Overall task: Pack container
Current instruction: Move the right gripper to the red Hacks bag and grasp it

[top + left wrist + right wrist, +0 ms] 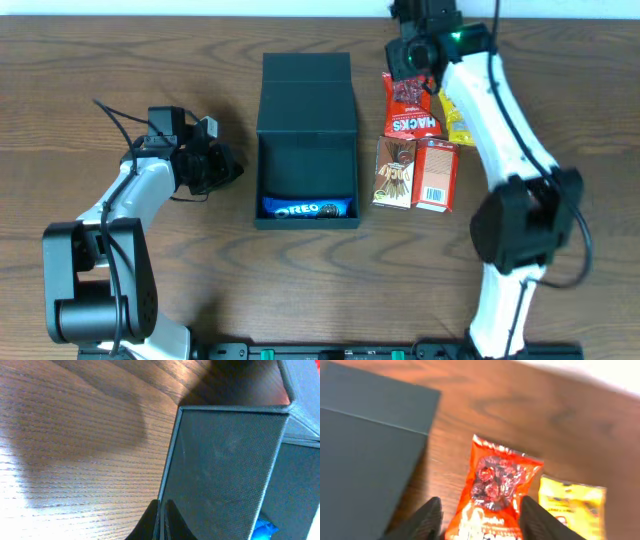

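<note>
My right claw (480, 506) hangs open over the red packet (492, 480); my left claw (161, 507) sits closed beside the box (307, 100).

Overhead is bright and even, crisp, with just soft shadows under the arms on the worktop (330, 290). On the left wrist I get heavy shadow across the upper wood and washed-out glare lower left, and the container (220, 470) wall shows its grain. The right wrist is soft all over: red packet (495, 490) smeared, right pincer (481, 519) blurry, top right corner blown white.
</note>
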Available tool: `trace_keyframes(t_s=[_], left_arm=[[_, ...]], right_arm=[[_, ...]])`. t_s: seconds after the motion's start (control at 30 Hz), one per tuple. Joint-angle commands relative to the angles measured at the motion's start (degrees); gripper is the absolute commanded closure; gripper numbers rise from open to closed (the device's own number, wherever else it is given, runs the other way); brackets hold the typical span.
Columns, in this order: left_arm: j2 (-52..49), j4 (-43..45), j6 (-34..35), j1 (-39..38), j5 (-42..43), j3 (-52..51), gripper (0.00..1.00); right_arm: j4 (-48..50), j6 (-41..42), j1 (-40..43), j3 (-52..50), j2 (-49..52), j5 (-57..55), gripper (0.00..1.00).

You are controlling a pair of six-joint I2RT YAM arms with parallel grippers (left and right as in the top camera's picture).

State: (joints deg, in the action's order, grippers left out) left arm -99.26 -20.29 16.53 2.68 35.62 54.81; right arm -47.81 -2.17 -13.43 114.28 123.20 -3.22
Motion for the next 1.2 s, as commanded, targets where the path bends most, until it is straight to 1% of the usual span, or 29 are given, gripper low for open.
trace_keyframes(t_s=[0.0, 0.07, 0.13, 0.17, 0.23, 0.33, 0.37, 0.4, 0.47, 0.57, 0.67, 0.73, 0.83, 0.93, 1.07, 1.17], left_arm=[[0.02, 0.04, 0.26, -0.07, -0.26, -0.37, 0.94], [0.02, 0.0, 0.26, -0.07, -0.24, -0.37, 0.94], [0.02, -0.02, 0.46, -0.07, -0.22, -0.37, 0.94], [0.02, -0.02, 0.48, -0.07, -0.22, -0.37, 0.94], [0.02, -0.02, 0.7, -0.07, -0.24, -0.37, 0.94], [0.02, 0.02, 0.9, -0.07, -0.26, -0.37, 0.94], [0.02, 0.02, 0.9, -0.07, -0.26, -0.37, 0.94], [0.02, 0.04, 0.92, -0.07, -0.26, -0.37, 0.94], [0.02, 0.02, 1.99, -0.07, -1.09, -0.37, 0.94], [0.02, 0.02, 2.43, -0.07, -1.51, -0.37, 0.94], [0.02, 0.04, 2.4, -0.07, -1.53, -0.37, 0.94], [0.02, 0.04, 2.4, -0.07, -1.53, -0.37, 0.94], [0.02, 0.04, 2.4, -0.07, -1.53, -0.37, 0.94], [0.02, 0.26, 2.4, -0.02, -1.68, -0.37, 0.94], [0.02, 1.36, 3.28, 0.2, -1.73, -0.33, 0.94], [0.02, 1.53, 3.26, 1.11, -1.7, -0.31, 0.94]], right_arm=[[0.9, 0.42, -0.2, -1.01, 5.77, -1.75, 0.41], [1.73, 0.42, -0.26, -1.01, 8.46, -4.81, 0.29], [2.05, 0.48, -0.26, -1.01, 10.51, -7.19, 0.28], [2.03, 1.11, -0.26, -1.01, 11.21, -8.66, 0.23], [2.05, 2.56, -0.09, -1.03, 12.04, -10.69, 0.24], [2.89, 2.56, 0.33, -1.03, 13.38, -10.01, 0.32], [3.08, 2.54, 0.44, -1.03, 13.88, -9.86, 0.39], [3.19, 2.56, 0.48, -1.03, 14.49, -9.81, 0.44], [2.97, 2.54, 0.44, -1.03, 15.58, -8.07, 0.55], [2.84, 2.58, 0.42, -1.03, 16.35, -5.7, 0.67], [3.28, 2.56, 0.46, -1.03, 16.35, -5.73, 0.83], [3.17, 2.56, 0.61, -0.98, 16.33, -5.73, 0.99], [1.09, 2.58, 0.59, 1.38, 16.22, -6.01, 0.99], [-4.57, 2.75, 0.04, 8.81, 16.09, -6.03, 0.98], [-15.67, 8.98, -1.79, 23.04, 15.72, -6.36, 0.98], [-26.93, 14.14, -4.81, 33.2, 14.95, -4.79, 0.98]])
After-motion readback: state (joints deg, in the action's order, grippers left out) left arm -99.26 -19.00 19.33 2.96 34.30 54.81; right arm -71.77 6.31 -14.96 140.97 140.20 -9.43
